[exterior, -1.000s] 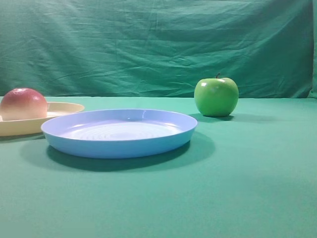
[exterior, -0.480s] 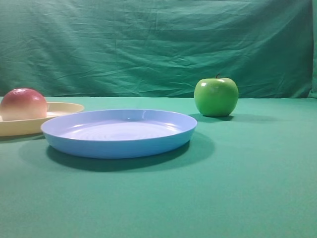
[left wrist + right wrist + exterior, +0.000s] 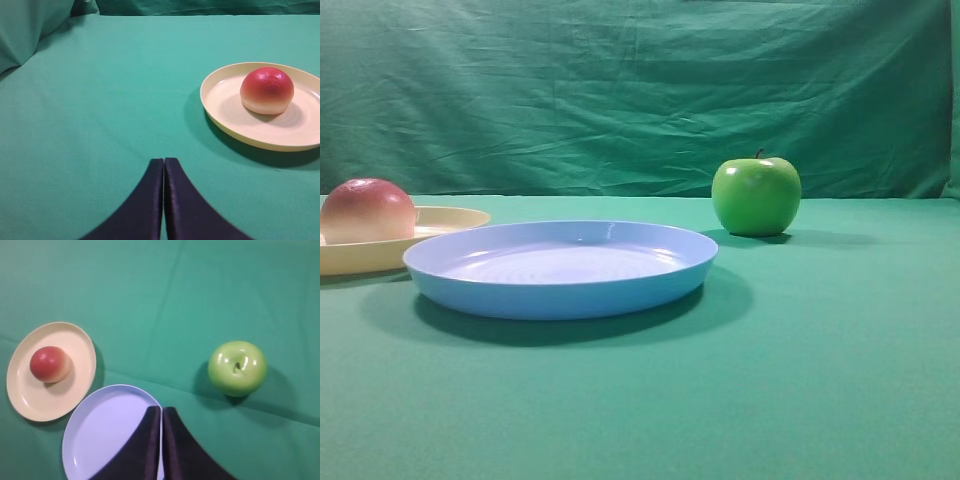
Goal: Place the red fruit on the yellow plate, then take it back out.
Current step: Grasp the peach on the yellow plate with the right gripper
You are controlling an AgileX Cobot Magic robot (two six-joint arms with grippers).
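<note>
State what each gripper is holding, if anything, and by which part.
Nothing is held. The left gripper and right gripper are both shut on nothing; the red fruit rests on the yellow plate.

A light blue plate (image 3: 560, 268) lies flat on the green-covered desk (image 3: 820, 380) — nothing in it. A shiny green apple (image 3: 756, 195) stands upright behind it to the right, well apart, stem up. A wrinkled green cloth (image 3: 640, 90) hangs behind.

Place: a staged robot test bench, not a home.
Surface: smooth green cloth-covered table (image 3: 820, 380).
Backdrop: wrinkled green fabric curtain (image 3: 620, 90) closing off the whole background.
</note>
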